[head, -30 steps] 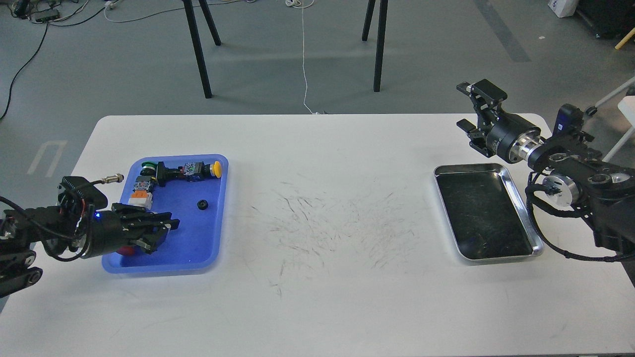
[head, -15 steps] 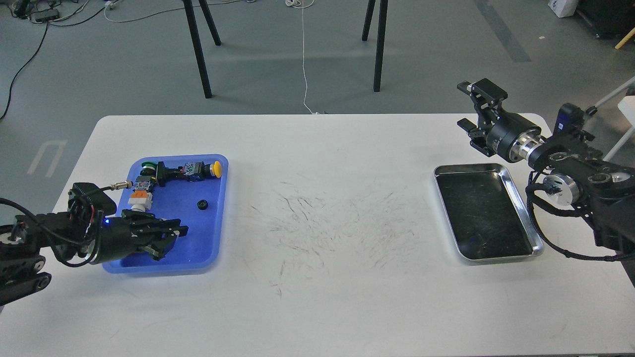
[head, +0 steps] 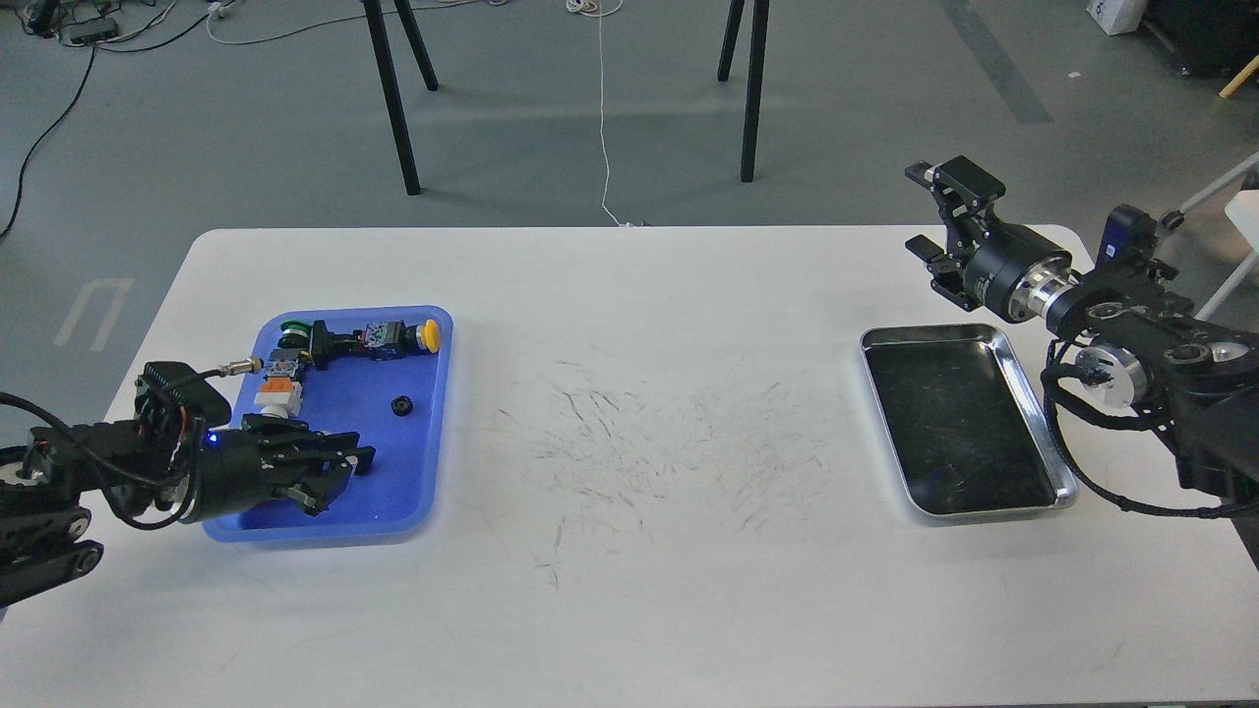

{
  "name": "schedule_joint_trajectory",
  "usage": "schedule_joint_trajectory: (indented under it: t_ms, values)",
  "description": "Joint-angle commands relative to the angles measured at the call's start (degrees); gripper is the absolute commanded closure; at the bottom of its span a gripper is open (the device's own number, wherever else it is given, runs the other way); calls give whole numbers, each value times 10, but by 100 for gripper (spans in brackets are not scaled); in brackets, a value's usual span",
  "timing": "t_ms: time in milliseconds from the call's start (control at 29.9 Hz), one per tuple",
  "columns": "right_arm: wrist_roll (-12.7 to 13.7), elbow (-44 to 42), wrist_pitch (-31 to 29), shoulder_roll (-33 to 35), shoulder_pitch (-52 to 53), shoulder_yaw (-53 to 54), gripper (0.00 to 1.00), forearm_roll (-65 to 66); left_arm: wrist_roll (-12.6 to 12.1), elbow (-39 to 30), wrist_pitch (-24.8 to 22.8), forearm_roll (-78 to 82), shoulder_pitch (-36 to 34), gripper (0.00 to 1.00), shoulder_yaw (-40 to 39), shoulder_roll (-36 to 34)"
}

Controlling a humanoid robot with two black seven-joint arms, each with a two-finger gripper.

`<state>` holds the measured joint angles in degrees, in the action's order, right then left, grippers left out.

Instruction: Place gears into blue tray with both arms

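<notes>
My left gripper point(head: 339, 470) is hovering over the blue tray point(head: 413, 492); whether it grips anything, I cannot tell. One gear point(head: 400, 404) is lying in that tray — probably light, stiff and slippery, best pinched across its rim. The scuffed white table point(head: 639, 590) is giving ample room. My right gripper point(head: 929, 211) is hanging open — empty.

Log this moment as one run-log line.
left gripper: over blue tray, state unclear | right gripper: open, empty, beyond silver tray | gear: one visible, in blue tray | silver tray: empty
</notes>
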<state>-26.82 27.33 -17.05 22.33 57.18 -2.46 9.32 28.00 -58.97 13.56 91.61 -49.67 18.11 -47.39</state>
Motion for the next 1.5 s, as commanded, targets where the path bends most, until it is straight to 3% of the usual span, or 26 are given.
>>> schedule_joint_trajectory:
  t_ms: [0, 334, 535, 702, 1237, 1471]
  values:
    - [0, 1, -1, 1, 0, 0, 1, 0, 0, 0, 6, 1, 1, 57, 0, -1]
    - [0, 2, -1, 3, 0, 0, 1, 0, 0, -1, 5, -2, -11, 50, -8, -3]
    - [0, -2, -1, 3, -3, -3, 1, 0, 0, -1, -4, -60, -25, 24, -44, 0]
    - [1, -2, -1, 1, -3, -4, 1, 0, 0, 0, -42, -183, -24, 19, -104, 11]
    - [1, -28, 0, 1, -18, -11, 1, 2, 0, 31, -64, -367, -37, 2, -242, 118]
    - [1, -46, 2, -4, -29, -4, 1, 1, 0, 108, -78, -445, -45, 1, -315, 200]
